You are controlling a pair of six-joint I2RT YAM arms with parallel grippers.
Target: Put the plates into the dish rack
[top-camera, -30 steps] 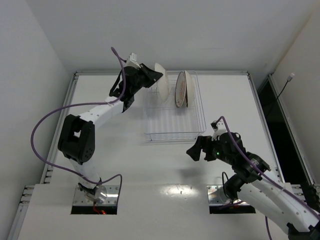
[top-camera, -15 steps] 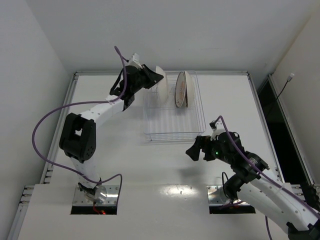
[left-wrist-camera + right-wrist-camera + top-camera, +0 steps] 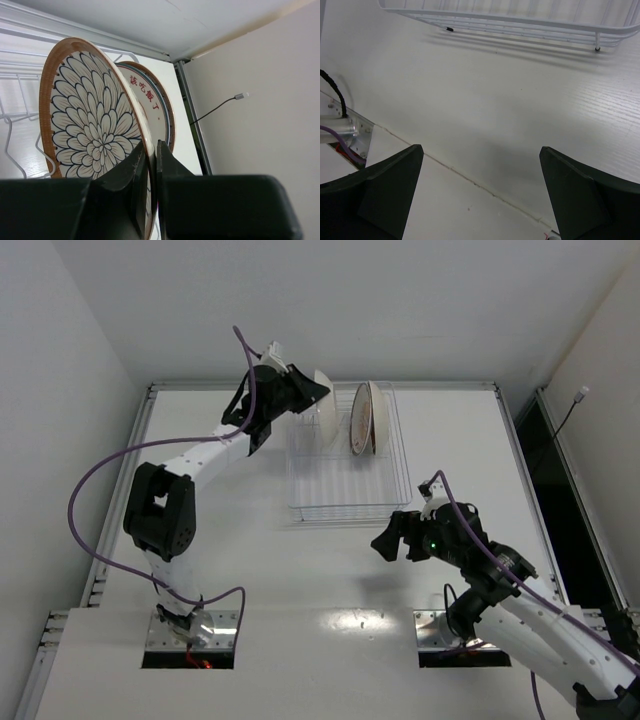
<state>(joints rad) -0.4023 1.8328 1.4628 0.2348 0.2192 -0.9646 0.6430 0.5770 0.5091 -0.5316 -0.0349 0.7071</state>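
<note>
White worktop (image 3: 250,570) carries your clear wire dish rack (image 3: 350,508). Your left gripper (image 3: 151,150), jaws clamped on a brown-rimmed flower-patterned round plate (image 3: 90,125), holds it upright at the rack's far left end, just beside two upright plates (image 3: 362,418). Your right gripper (image 3: 479,149) hovers near the rack's front edge, jaws wide apart.

Glossy glazed plates (image 3: 95,135), thin white wire dish rack (image 3: 345,485); matt white table (image 3: 300,570)

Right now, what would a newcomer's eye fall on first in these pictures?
The left gripper pinches a flower-patterned plate by its rim, on edge at the far end of the dish rack, beside a red-marked plate standing there. The right gripper hangs open and empty near the rack's front.
</note>
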